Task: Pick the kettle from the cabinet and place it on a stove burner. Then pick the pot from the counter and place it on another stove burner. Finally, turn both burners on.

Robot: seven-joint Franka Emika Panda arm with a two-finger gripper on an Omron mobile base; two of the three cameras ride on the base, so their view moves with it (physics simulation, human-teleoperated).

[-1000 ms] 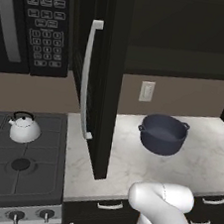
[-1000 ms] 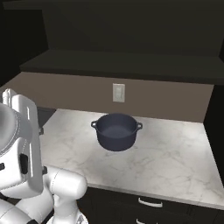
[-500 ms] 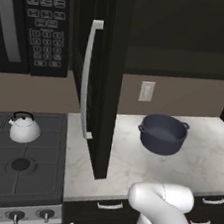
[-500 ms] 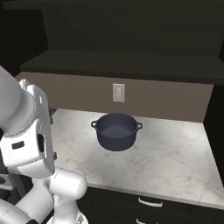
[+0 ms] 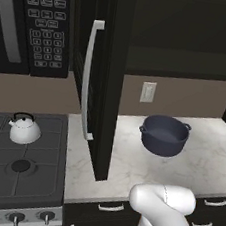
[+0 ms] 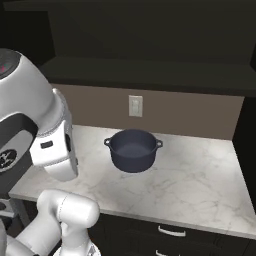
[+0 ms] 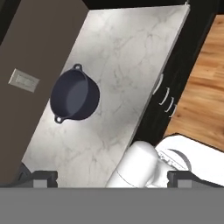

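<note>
Standing upright, pot (image 7: 75,96), loop handles along the wall, tool (image 7: 112,177) spread

The pot (image 5: 164,136) is dark blue-grey, inside and outside, with loop handles of the same colour. The counter (image 5: 215,158) under it is white-grey stone with thin grey veins like marble. At 9 o'clock from the pot, in the left base view, the kettle (image 5: 24,129) is white-silver with a black arched handle and a black lid knob. It stands on a black cooktop (image 5: 6,171) with dark round burners (image 5: 21,165) and silver knobs (image 5: 16,218) at the front. The cabinet door (image 5: 107,79) is black with a pale silver bar handle (image 5: 87,79). The wall (image 6: 190,114) is brown-grey, and the outlet plate (image 6: 135,106) on it is off-white. The drawers (image 6: 170,237) are dark with silver handles. In the hand view the floor (image 7: 205,78) is warm orange-brown wood with plank lines.
</note>
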